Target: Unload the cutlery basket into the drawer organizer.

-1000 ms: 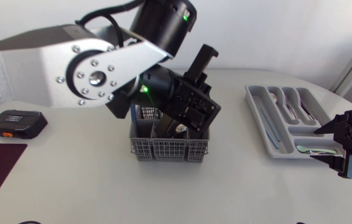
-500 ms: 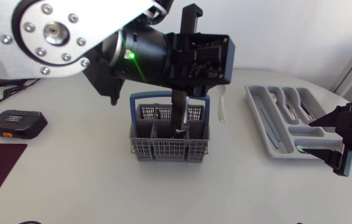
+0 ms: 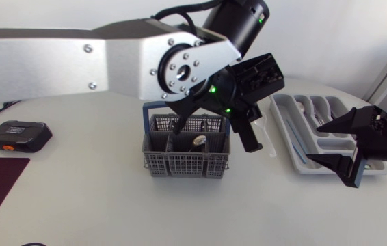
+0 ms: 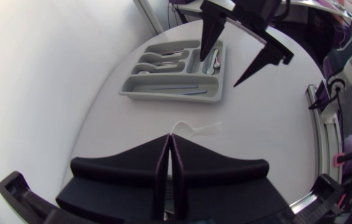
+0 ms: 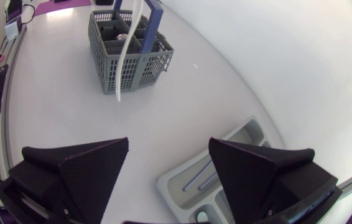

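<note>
L gripper [image 4: 170, 148] clamps white spoon [image 4: 198, 129] by its tip, R gripper [image 3: 315, 142] spread open over tray [image 3: 279, 108] at right; spoon may slip or arms collide.

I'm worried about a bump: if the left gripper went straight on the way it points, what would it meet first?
Probably the drawer organizer: the left gripper, shut on the white utensil, points down at it. The utensil's tip would likely touch first; depth is hard to judge.
</note>
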